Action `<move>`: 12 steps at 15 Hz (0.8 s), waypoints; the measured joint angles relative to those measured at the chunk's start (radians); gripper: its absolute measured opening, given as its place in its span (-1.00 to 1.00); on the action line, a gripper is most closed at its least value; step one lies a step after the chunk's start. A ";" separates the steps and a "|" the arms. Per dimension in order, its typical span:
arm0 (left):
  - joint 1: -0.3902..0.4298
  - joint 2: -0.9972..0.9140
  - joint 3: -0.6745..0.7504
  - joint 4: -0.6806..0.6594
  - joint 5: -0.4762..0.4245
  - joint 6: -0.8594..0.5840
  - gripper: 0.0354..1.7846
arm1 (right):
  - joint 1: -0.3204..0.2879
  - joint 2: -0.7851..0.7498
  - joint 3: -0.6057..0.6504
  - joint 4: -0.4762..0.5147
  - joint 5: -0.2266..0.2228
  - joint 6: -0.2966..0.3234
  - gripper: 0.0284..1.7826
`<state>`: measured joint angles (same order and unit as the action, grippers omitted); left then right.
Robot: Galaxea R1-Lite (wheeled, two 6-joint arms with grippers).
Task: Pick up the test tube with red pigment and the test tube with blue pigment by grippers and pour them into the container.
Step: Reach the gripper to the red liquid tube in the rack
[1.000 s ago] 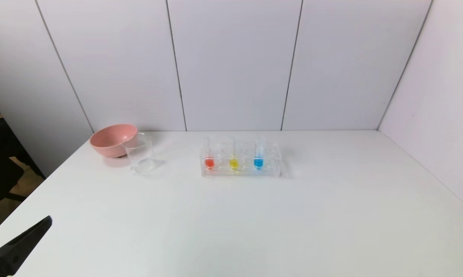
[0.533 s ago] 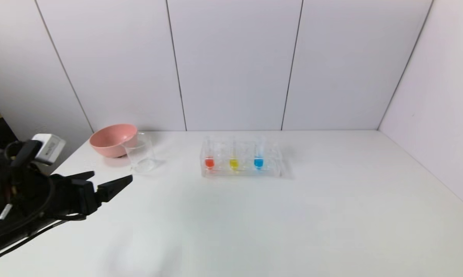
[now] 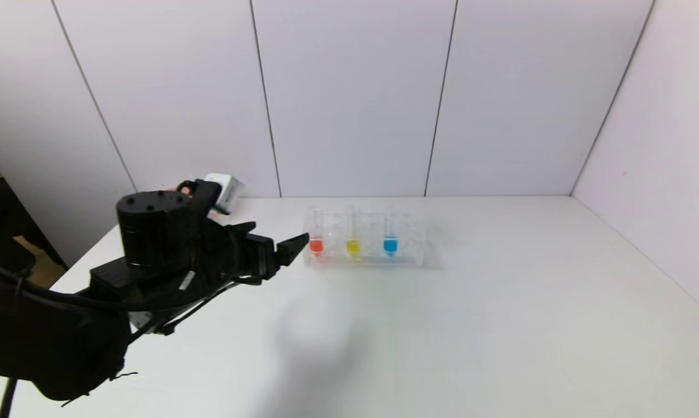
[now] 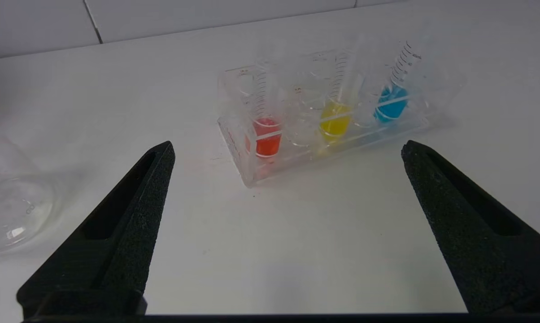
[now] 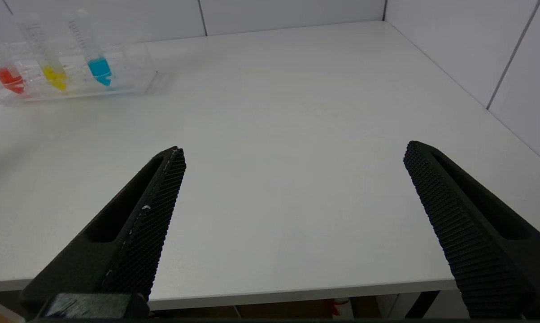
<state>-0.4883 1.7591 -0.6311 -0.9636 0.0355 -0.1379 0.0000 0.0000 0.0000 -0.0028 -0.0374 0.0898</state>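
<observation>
Left gripper [image 3: 274,241]: black, two long pointed fingers [image 4: 135,215] spread wide apart, holding nothing and touching nothing. It hangs above the table [image 3: 500,325], tips just short of the rack's left end, at about 9 o'clock from the red tube. A small grey-white box sits on top of its wrist.

Right gripper [image 5: 292,179]: seen only in its own wrist view, fingers wide apart, empty, near the table's front edge, well apart from the rack.

Tube rack [image 3: 407,258]: clear plastic, mid-table toward the back wall, long side facing the robot.

Test tube with red pigment [image 3: 316,245]: upright in the rack's left end slot, red-orange liquid at its bottom.

Yellow tube [image 3: 353,247]: upright in the rack, between the other two.

Test tube with blue pigment [image 3: 390,245]: upright, at 3 o'clock from the yellow tube.

Container [image 4: 10,211]: clear beaker, standing on the table well to the left of the rack; visible in the left wrist view only, since the left arm hides it in the head view.

Change from earlier frames: a second ago only a finger tip showed at the lower left corner of the head view; half a second ago the left gripper was near the table's left edge, in front of the beaker and a pink bowl. It has since travelled rightward to the rack, and its arm now covers bowl and beaker. Tubes and rack have not moved.
</observation>
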 joint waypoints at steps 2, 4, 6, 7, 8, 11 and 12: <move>-0.082 0.061 -0.065 0.007 0.197 0.001 0.98 | 0.000 0.000 0.000 0.000 0.000 0.000 0.99; -0.147 0.111 -0.124 0.030 0.393 0.002 0.98 | 0.000 0.000 0.000 0.000 0.000 0.000 0.99; -0.190 0.146 -0.163 0.043 0.552 -0.003 0.98 | 0.000 0.000 0.000 0.000 0.000 0.000 0.99; -0.205 0.162 -0.178 0.040 0.615 -0.006 0.98 | 0.000 0.000 0.000 0.000 0.000 0.000 0.99; -0.215 0.177 -0.190 0.037 0.660 -0.016 0.98 | 0.000 0.000 0.000 0.000 0.000 0.000 0.99; -0.225 0.221 -0.222 0.036 0.677 -0.041 0.98 | 0.000 0.000 0.000 0.000 0.000 0.000 0.99; -0.226 0.239 -0.240 0.035 0.675 -0.042 0.98 | 0.000 0.000 0.000 0.000 0.000 0.000 0.99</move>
<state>-0.7138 1.9979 -0.8713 -0.9285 0.7109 -0.1798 0.0000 0.0000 0.0000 -0.0023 -0.0374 0.0894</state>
